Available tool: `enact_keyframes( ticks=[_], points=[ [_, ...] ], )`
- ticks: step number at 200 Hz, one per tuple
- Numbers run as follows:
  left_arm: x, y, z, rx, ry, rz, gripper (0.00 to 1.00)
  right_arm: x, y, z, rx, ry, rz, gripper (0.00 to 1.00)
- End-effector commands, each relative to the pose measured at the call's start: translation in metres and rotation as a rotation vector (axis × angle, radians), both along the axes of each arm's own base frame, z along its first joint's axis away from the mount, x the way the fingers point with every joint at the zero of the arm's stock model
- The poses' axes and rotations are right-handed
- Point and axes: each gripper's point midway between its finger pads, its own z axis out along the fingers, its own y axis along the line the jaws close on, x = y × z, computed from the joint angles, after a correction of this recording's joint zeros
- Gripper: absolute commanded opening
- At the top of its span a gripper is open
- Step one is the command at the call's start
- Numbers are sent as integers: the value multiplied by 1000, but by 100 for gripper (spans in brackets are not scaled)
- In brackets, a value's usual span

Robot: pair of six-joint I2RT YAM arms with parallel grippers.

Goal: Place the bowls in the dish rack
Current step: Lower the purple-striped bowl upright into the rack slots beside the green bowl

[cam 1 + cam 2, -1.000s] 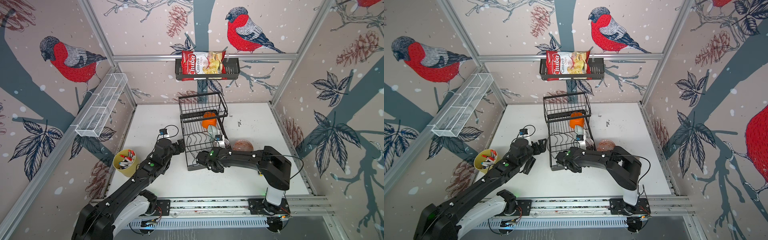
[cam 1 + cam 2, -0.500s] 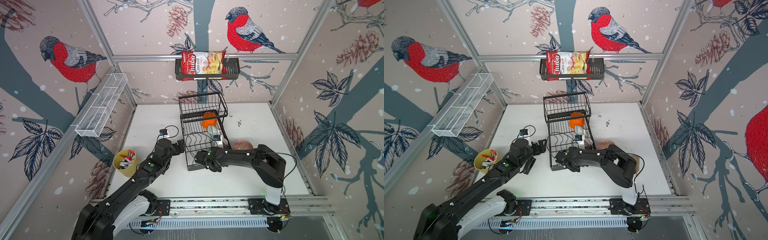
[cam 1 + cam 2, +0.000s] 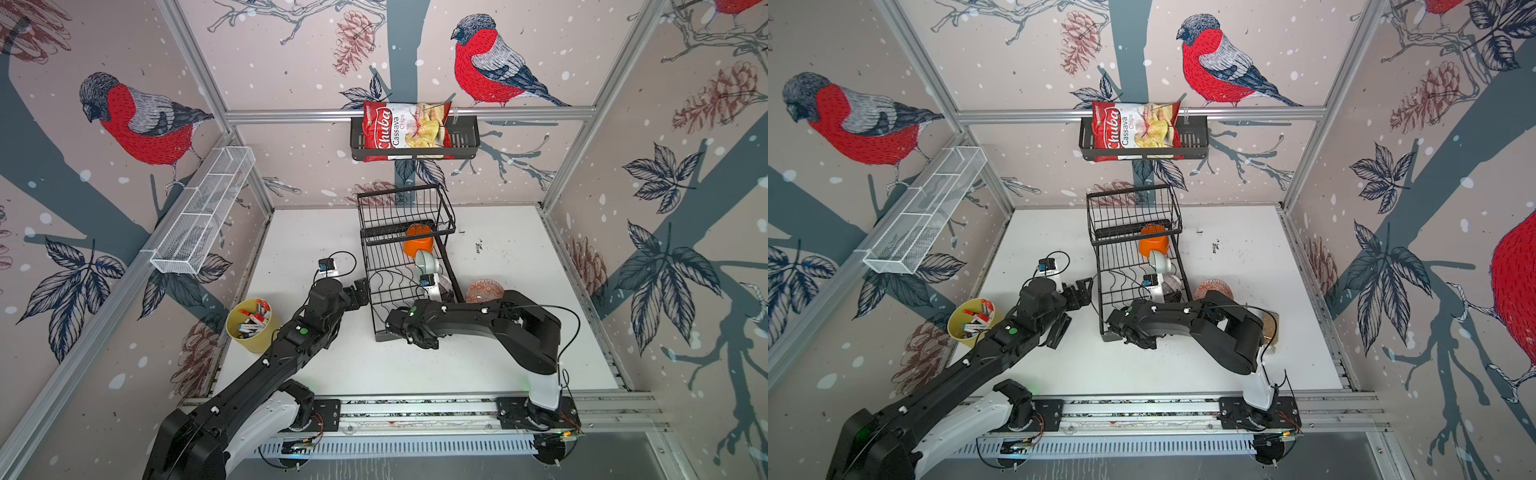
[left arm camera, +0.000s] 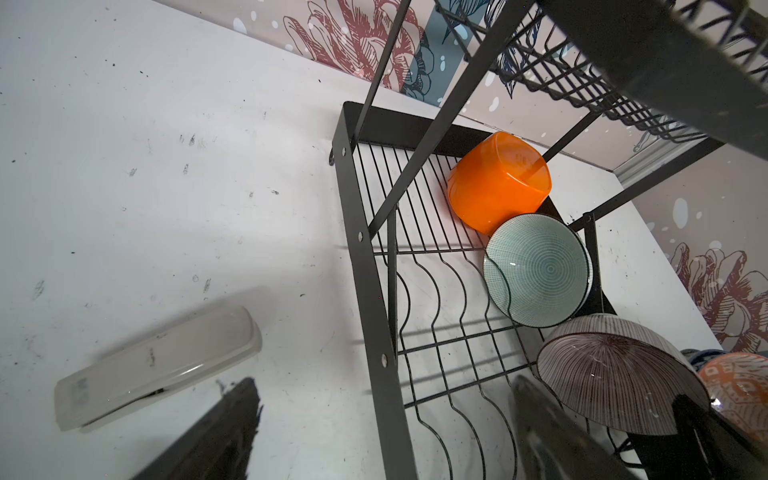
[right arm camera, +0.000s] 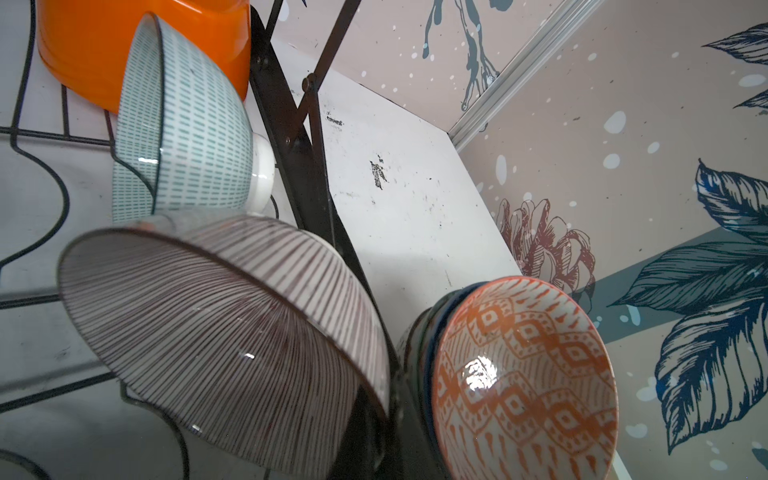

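Observation:
The black wire dish rack stands mid-table. Along its right side lean an orange bowl, a mint bowl and a grey striped bowl. My right gripper is shut on the striped bowl's rim, one finger inside and one outside. Just outside the rack, a red patterned bowl tops a small stack on the table. My left gripper is open, just left of the rack's left rim, holding nothing.
A yellow cup of pens stands left of my left arm. A flat beige case lies on the table left of the rack. On the back wall hangs a black shelf basket with a chips bag; a white mesh trough hangs on the left wall.
My right arm's elbow has swung a little leftward while its gripper stays at the striped bowl. The left arm has not moved.

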Motion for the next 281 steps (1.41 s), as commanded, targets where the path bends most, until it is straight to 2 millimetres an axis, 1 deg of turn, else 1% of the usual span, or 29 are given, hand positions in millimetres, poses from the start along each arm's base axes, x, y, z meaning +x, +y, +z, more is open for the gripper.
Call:
enact_keyframes(
  ticks=[1,77,91,149,168,192,258,274,281],
  points=[
    [4,0,9,-5,-44,3,93,-12,-1,-29,37,136,-26,0],
    [0,4,9,-9,-51,14,93,-17,2,-35,51,197,-17,0],
    [-1,4,8,-12,-51,13,93,-18,4,-37,56,213,-15,3],
    [-2,5,9,-20,-55,12,93,-20,2,-42,51,239,-26,10],
    [-3,4,9,-21,-55,11,93,-21,0,-42,50,246,-36,17],
    [-2,5,9,-21,-55,12,93,-21,-4,-41,50,246,-51,19],
    [-1,4,9,-15,-52,10,93,-19,-3,-33,57,243,-49,23],
    [-1,4,8,-15,-50,11,93,-19,-4,-31,60,242,-53,27],
    [-1,4,8,-17,-51,11,93,-20,-5,-29,61,241,-55,31]
  ],
)
